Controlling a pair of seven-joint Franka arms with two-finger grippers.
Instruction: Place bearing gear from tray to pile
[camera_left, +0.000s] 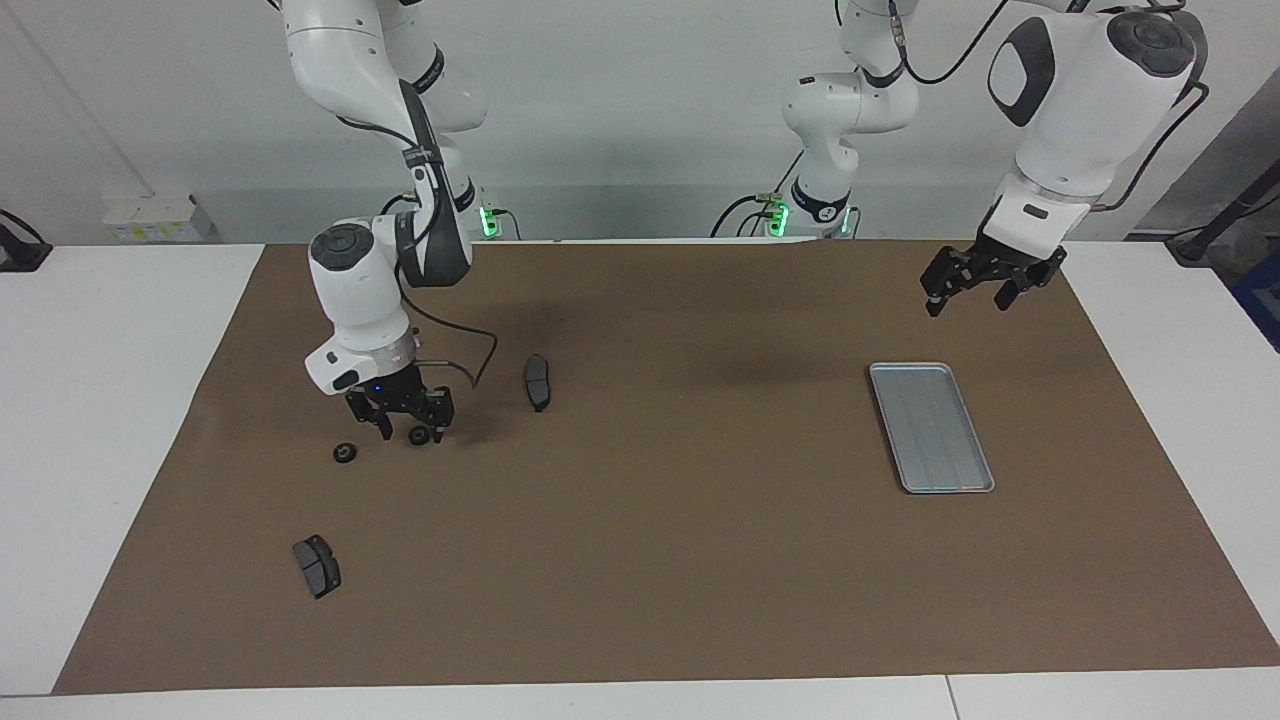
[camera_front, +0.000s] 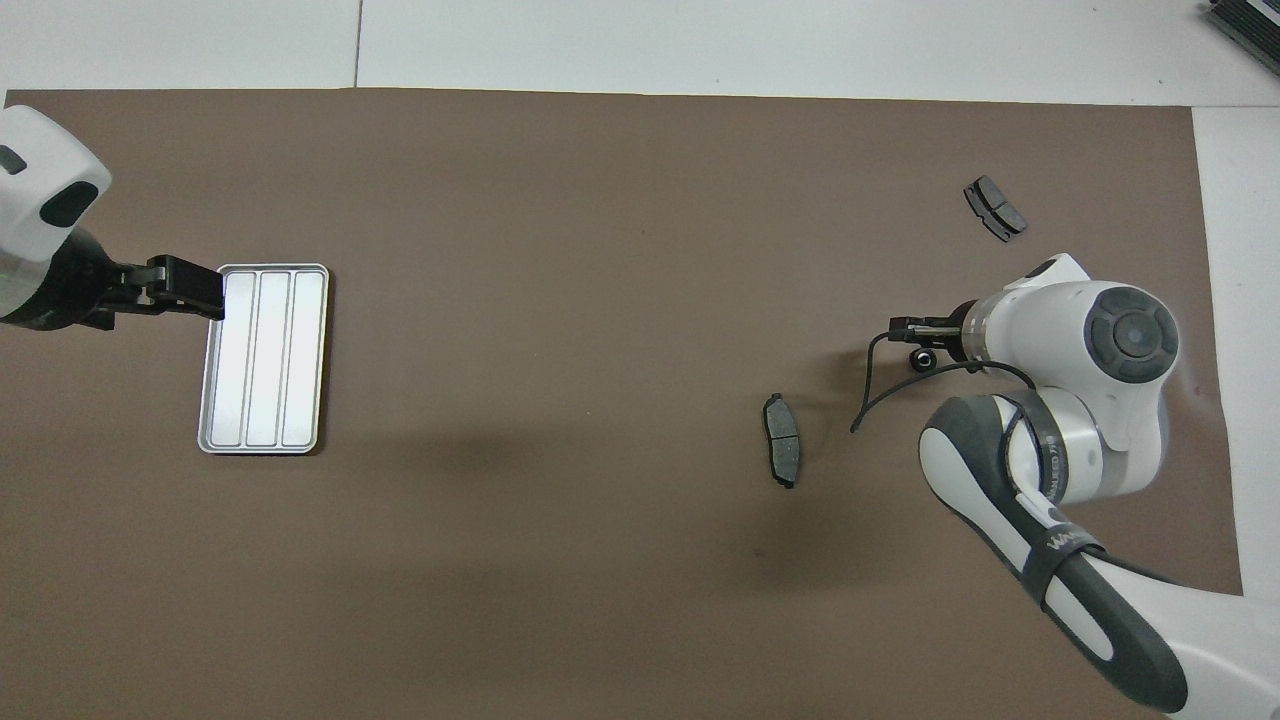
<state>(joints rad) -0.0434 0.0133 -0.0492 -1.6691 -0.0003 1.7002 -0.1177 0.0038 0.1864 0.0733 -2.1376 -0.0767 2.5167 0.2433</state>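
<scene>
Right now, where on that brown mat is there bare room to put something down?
The widest bare stretch lies between the tray and the lone brake pad mid-mat. It is crowded at the right arm's end: the right gripper hangs low over a small gear, beside another gear and a second brake pad.

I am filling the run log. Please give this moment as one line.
right gripper: open, low over mat beside small gear | left gripper: open, waiting above mat near tray | tray: no gear

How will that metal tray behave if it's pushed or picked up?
The tray looks like stiff sheet metal, so it likely slides flat without bending. Flat and wide, it shouldn't tip or roll. Its smooth low rim may slip in a pinch.
</scene>
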